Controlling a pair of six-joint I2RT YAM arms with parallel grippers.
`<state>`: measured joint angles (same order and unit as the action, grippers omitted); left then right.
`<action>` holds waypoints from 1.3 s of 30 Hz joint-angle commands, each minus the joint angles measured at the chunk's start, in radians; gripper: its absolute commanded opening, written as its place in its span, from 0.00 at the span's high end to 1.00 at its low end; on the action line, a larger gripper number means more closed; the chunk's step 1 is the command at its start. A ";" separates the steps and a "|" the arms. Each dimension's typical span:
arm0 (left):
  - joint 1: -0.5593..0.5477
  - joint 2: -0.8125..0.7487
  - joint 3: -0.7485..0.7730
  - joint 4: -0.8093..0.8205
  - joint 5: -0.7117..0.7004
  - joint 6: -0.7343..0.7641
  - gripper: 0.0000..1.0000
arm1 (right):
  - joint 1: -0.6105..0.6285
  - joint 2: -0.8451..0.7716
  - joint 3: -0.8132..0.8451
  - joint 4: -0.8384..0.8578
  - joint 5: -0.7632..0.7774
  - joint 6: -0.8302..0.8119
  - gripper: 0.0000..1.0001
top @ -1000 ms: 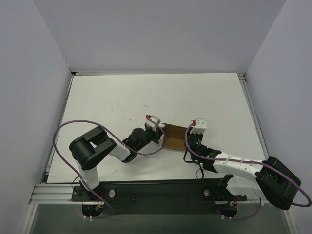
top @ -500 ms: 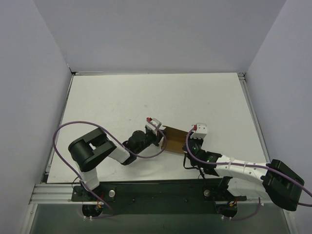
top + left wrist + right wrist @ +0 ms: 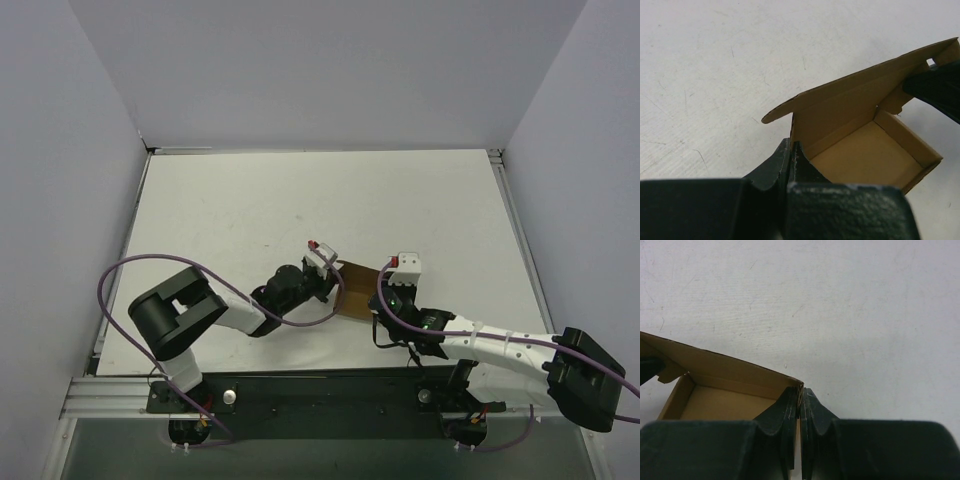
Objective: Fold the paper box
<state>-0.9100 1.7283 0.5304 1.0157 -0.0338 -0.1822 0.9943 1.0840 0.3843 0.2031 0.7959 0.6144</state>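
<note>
Half-built paper box [image 3: 358, 285] pinched at both ends, in the middle of the bench [image 3: 250, 200].
Left fingers [image 3: 776, 169] are clamped on one side wall and right fingers [image 3: 786, 412] on the opposite wall. Pulling apart or twisting could tear the thin card or let it slip free. The raised lid flap [image 3: 850, 95] stands between them, and purple cables [image 3: 120, 268] loop nearby.

Both arms lie low and reach in toward each other. The left gripper [image 3: 791, 154] pinches one wall of the paper box [image 3: 865, 160]. The right gripper [image 3: 800, 399] pinches another wall, fingers tight together.
</note>
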 commanded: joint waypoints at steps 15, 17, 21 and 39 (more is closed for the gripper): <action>0.016 -0.016 0.120 0.020 0.187 0.004 1.00 | -0.091 0.039 -0.047 0.499 -0.288 -0.171 1.00; 0.014 -0.013 0.088 0.064 0.180 -0.010 1.00 | -0.100 0.034 -0.042 0.504 -0.288 -0.165 1.00; 0.011 -0.012 0.062 0.090 0.167 -0.010 1.00 | -0.118 0.036 -0.015 0.487 -0.293 -0.159 1.00; -0.003 0.005 0.045 0.172 0.232 -0.034 1.00 | -0.141 0.071 -0.012 0.587 -0.449 -0.168 1.00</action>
<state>-0.8581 1.7191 0.5652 1.0031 -0.0223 -0.1493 0.8230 1.1442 0.3309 0.5732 0.6052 0.3954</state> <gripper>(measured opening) 0.025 0.054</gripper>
